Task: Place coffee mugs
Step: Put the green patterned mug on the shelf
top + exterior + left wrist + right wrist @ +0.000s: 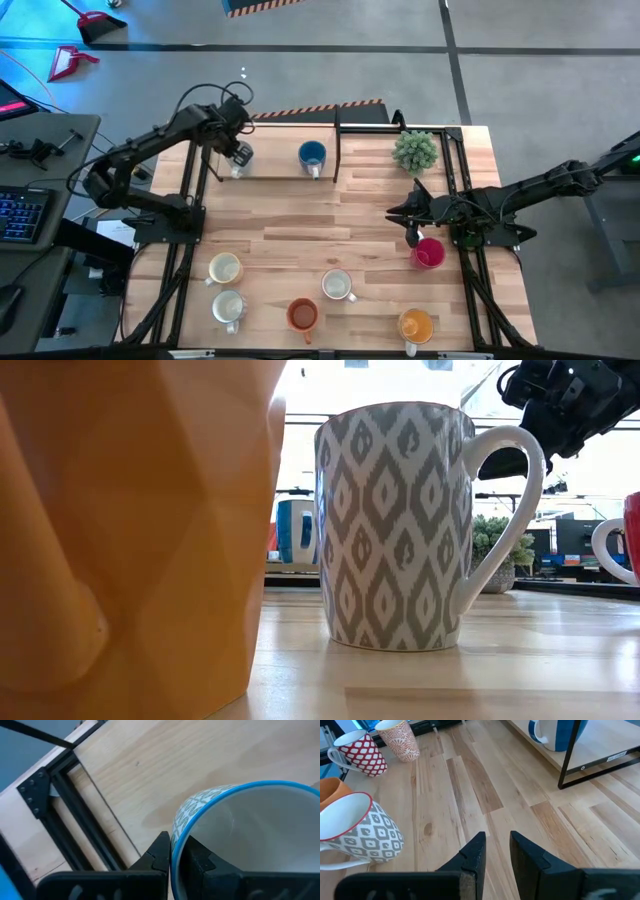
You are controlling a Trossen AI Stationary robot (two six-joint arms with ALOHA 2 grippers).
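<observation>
My left gripper [238, 157] at the far left is shut on a white mug with a blue rim and teal pattern [250, 835], over the low wooden shelf [270, 165]. A blue mug [312, 155] stands on that shelf. My right gripper [396, 212] hovers open and empty at mid-right, beside a red mug [428, 252]. Several more mugs stand near the front edge: two pale ones [224, 268] [229, 306], a red-orange one [302, 315], a grey-patterned white one [338, 285] and a yellow-orange one [416, 325]. My left gripper pinches the mug's wall at the rim [176, 837], one finger [159, 854] outside and the other [200, 862] inside the cup. The fingers come steeply from above. The mug hangs mouth up; a shadow lies on the wood beside it, and I cannot tell if its base touches.
A small green potted plant [415, 150] sits on the table top to the right of the shelf. Black rails [190, 200] [465, 270] run along both table sides. Bare wood lies in the table's middle [310, 225].
</observation>
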